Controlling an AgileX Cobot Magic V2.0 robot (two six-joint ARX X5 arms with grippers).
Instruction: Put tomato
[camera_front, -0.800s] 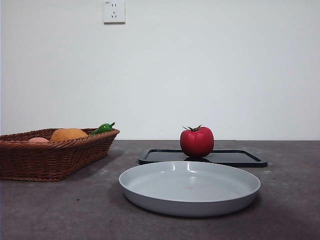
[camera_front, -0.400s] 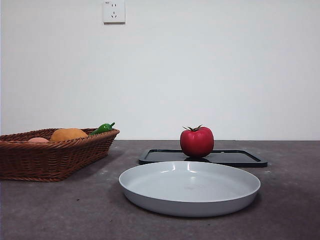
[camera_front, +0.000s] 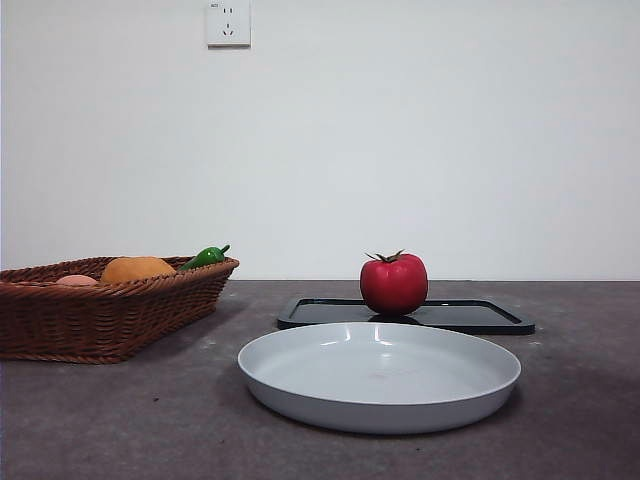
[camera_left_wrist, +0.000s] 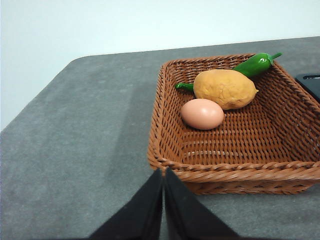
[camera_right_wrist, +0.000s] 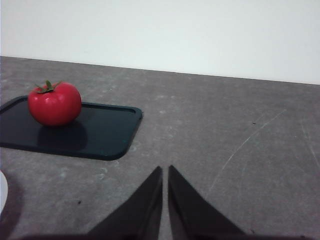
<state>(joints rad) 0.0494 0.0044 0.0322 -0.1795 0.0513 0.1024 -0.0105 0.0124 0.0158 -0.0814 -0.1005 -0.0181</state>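
Note:
The glossy red tomato with a dark green stem stands upright on a flat black tray behind the grey plate in the front view. It also shows in the right wrist view, on the tray. My right gripper is shut and empty, over bare table well away from the tomato. My left gripper is shut and empty, just outside the near rim of the wicker basket. Neither arm shows in the front view.
The wicker basket at the left holds an orange-yellow lumpy fruit, a green pepper and an egg. A wall socket is on the white wall behind.

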